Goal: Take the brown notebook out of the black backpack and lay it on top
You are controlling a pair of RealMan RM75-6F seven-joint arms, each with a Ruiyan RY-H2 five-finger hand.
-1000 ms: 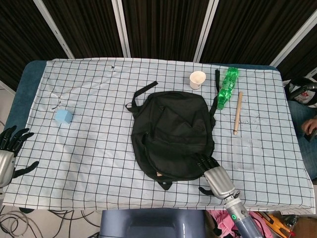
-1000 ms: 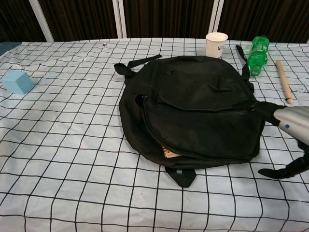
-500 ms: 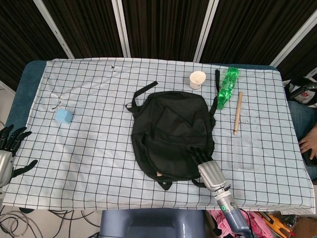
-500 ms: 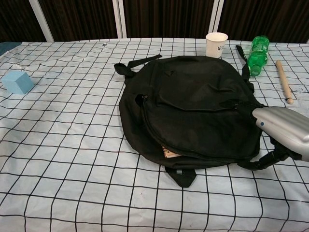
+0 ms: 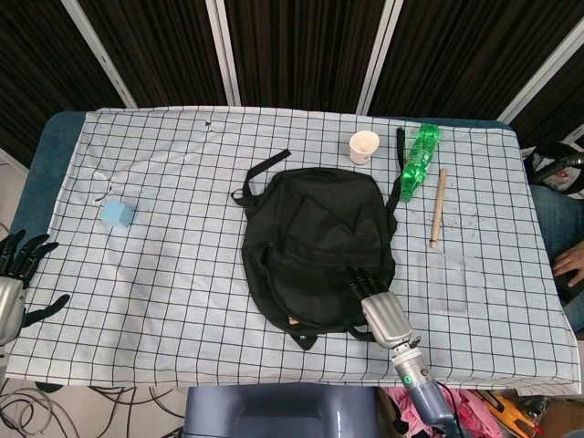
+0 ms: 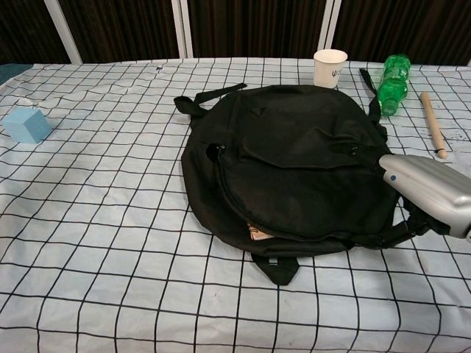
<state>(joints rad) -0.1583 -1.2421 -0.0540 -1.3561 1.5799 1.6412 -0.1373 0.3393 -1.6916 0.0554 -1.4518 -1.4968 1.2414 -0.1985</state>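
Note:
The black backpack (image 5: 315, 242) (image 6: 291, 165) lies flat in the middle of the checked cloth. A corner of the brown notebook (image 5: 294, 320) (image 6: 255, 233) peeks from its near, lower opening. My right hand (image 5: 376, 306) (image 6: 428, 193) rests on the bag's near right part. Its dark fingers (image 6: 352, 151) lie flat on top of the bag and its thumb (image 6: 388, 235) lies against the bag's lower rim. My left hand (image 5: 16, 274) hangs at the table's near left edge with fingers spread and nothing in it, far from the bag.
A blue cube (image 5: 117, 215) (image 6: 27, 124) sits to the left. Behind and right of the bag stand a paper cup (image 5: 364, 146) (image 6: 330, 68), a lying green bottle (image 5: 419, 160) (image 6: 393, 82) and a wooden stick (image 5: 438, 207) (image 6: 433, 132).
My right hand has slid left and further onto the backpack, and its thumb has come off the cloth to the bag's lower rim. The left hand has hardly moved.

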